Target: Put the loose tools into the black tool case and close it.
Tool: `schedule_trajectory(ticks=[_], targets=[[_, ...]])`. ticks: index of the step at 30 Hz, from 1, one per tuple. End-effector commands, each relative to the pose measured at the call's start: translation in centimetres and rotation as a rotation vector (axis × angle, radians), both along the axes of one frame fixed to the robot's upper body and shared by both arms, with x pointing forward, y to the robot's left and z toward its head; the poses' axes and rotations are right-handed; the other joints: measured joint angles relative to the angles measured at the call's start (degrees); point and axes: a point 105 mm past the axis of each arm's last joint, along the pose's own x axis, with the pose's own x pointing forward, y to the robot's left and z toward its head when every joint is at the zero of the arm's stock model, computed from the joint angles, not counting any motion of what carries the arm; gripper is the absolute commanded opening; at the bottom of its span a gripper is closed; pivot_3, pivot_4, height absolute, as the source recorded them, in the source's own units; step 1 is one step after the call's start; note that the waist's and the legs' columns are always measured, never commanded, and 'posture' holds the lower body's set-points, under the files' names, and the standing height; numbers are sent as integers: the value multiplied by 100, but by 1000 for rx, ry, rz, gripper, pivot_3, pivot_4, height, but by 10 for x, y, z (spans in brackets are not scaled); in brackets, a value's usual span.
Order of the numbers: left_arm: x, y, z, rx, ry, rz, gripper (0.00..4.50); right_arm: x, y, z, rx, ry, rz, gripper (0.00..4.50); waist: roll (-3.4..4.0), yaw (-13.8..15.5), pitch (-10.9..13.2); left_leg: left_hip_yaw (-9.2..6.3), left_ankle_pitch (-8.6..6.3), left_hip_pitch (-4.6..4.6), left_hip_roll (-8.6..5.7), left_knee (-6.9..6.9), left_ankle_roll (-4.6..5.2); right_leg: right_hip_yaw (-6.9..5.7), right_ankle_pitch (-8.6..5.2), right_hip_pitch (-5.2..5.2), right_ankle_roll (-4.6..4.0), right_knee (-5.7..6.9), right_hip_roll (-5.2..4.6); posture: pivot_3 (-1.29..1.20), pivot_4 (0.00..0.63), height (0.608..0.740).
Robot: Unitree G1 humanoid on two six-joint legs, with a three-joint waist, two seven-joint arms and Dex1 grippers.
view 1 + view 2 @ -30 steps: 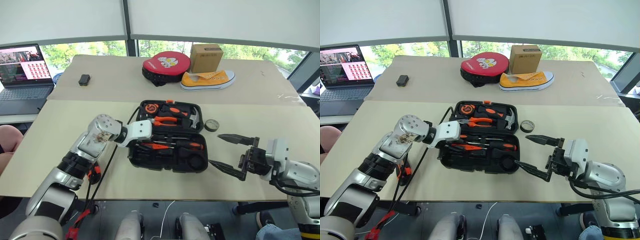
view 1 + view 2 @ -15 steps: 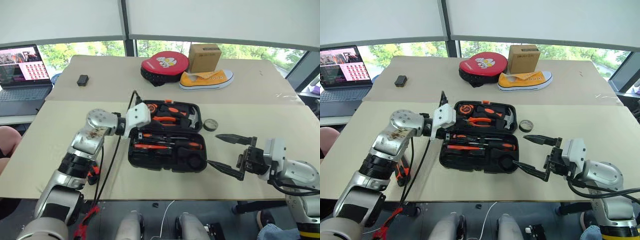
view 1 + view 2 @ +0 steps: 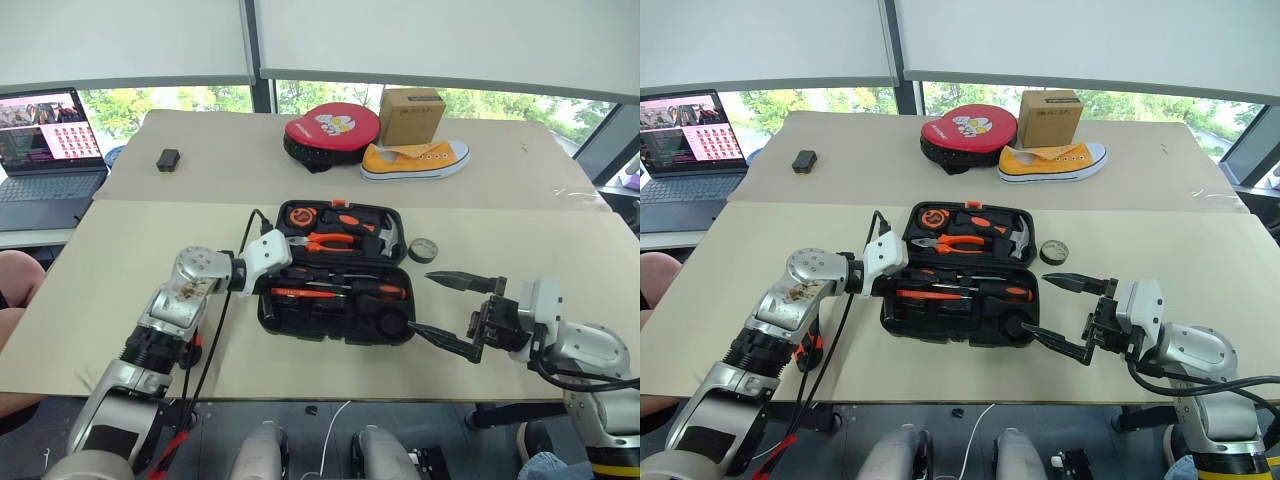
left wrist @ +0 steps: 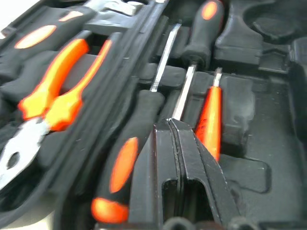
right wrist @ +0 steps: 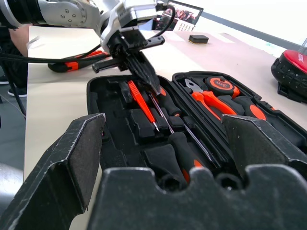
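Note:
The black tool case [image 3: 320,333] lies open in the middle of the near table. Its near half holds two orange-and-black screwdrivers [image 4: 123,165] [image 4: 203,26] and a slim orange tester pen [image 4: 209,115]. My left gripper [image 4: 171,123] reaches in from the case's left side. It is shut, with nothing between its fingers [image 5: 144,72], and its tip sits over a screwdriver shaft. A small dark tape roll [image 3: 424,249] lies on the table just right of the case. My right gripper [image 3: 420,302] hangs open at the case's near right corner, holding nothing.
The far half of the case holds pliers [image 3: 335,241], a hammer [image 3: 388,236] and a tape measure [image 3: 302,214]. On the far table are a red pouch [image 3: 332,133], a box [image 3: 412,115], a yellow shoe [image 3: 415,160] and a small black block. An orange-and-black item [image 5: 76,63] lies by my left forearm.
Half a second ago my left gripper was lifted near the case's far left corner. It has since dropped into the near half and is shut. The right gripper has moved slightly left.

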Motion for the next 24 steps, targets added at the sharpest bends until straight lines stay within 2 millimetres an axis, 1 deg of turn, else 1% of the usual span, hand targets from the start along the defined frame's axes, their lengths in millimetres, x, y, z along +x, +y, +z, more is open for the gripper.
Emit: schedule_trajectory(ticks=[1, 4, 7, 11, 17, 21, 24], targets=[[-6, -6, 11, -42, -11, -20, 38, -1, 0, 7, 12, -52, -12, 4500, 0, 2, 0, 0, 0, 0, 0, 0, 0, 0, 0, 0, 0, 1, 0, 0, 150, 740], [-9, -3, 7, -31, 19, -17, 38, -1, 0, 7, 18, -57, -16, 4500, 0, 2, 0, 0, 0, 1, 0, 0, 0, 0, 0, 1, 0, 2, 0, 0, 150, 740], [-9, 4, -4, 14, 51, 12, 38, 0, 0, 7, 19, -56, -16, 4500, 0, 2, 0, 0, 0, 1, 0, 0, 0, 0, 0, 1, 0, 2, 0, 0, 150, 740], [-16, 4, -12, 45, 101, -2, 38, 1, 0, 6, 18, -53, -12, 4500, 1, 2, -1, 0, 0, 5, 0, 0, 0, 1, 0, 4, 0, 3, -1, 0, 150, 740], [-19, 3, -16, 48, 122, 16, 38, 2, 0, 6, 15, -53, -9, 4500, 2, 2, -1, 0, 0, 7, 0, 0, 0, 1, 0, 6, 0, 3, 0, 0, 150, 740], [-16, 4, -14, 26, 107, 45, 38, 4, 0, 6, 13, -53, -4, 4500, 3, 2, -2, 0, 0, 9, 0, 0, 0, 1, 0, 7, 0, 3, 0, 0, 150, 740], [-18, 7, -17, 42, 122, 51, 38, 4, -1, 5, 11, -52, -1, 4500, 3, 2, -2, 0, 0, 10, 0, 0, 0, 1, 0, 9, 0, 3, 0, 0, 150, 740]])
